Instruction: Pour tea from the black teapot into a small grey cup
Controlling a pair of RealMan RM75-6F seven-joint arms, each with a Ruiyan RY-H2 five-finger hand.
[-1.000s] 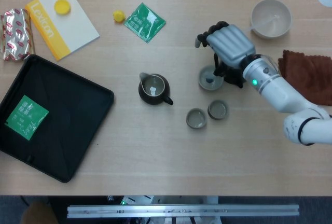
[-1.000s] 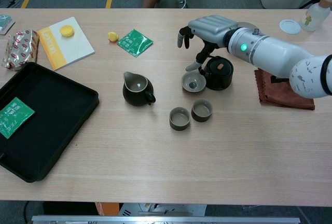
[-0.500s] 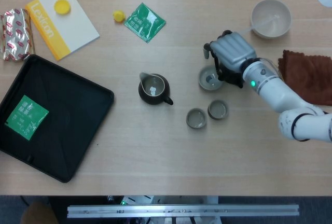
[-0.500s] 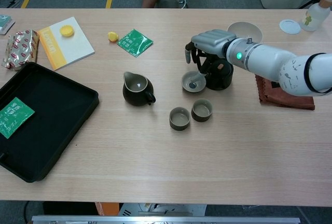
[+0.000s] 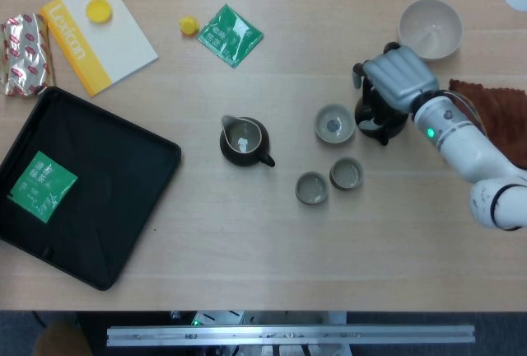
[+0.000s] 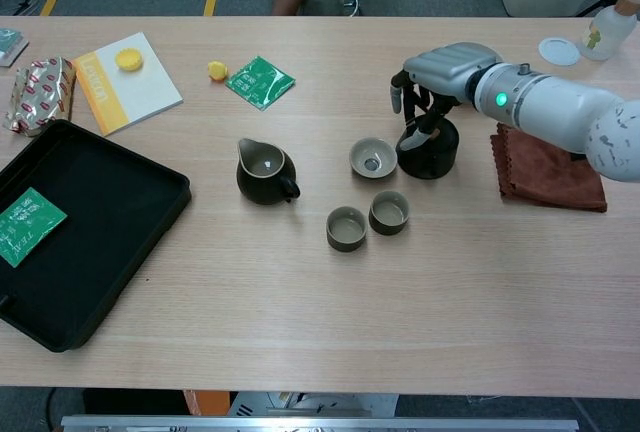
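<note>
Right hand (image 5: 399, 76) (image 6: 447, 69) sits over the black teapot (image 5: 377, 117) (image 6: 427, 149), fingers curled down around its top; cannot tell if they actually clamp it. Teapot stands on the table (image 5: 247, 232), just right of a small bowl (image 5: 334, 124) (image 6: 372, 157). Two small grey cups (image 5: 329, 181) (image 6: 367, 220) sit below, touching. Left hand not visible.

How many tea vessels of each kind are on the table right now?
Black teapot: 1
Dark pitcher: 1
Small grey cups: 2
Lid-like grey dish: 1
White bowl: 1
Total: 6
</note>
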